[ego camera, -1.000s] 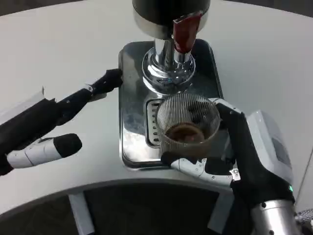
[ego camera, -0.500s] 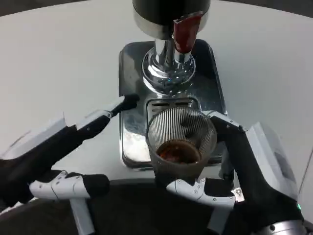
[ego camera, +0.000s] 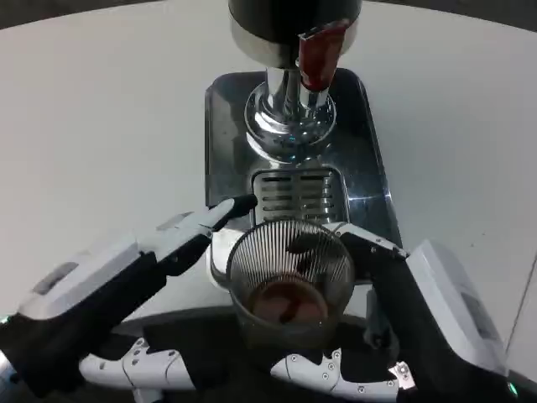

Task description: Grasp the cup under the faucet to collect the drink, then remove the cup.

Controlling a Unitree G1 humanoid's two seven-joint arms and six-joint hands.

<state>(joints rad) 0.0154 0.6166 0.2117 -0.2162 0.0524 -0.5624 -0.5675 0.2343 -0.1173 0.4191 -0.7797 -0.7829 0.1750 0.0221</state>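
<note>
Here, ribbed clear cup (ego camera: 289, 273), right hand (ego camera: 394, 336) gripping

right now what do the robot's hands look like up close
Left hand: white back panel over a black body, white segmented fingers with small screws and black tips. Right hand: the same rounded white back plate, black palm, white-and-black fingers.

ribbed clear cup (ego camera: 289, 277), upright, brown drink inside

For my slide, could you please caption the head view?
Right hand holds the ribbed cup of drink off the drip tray.
</note>
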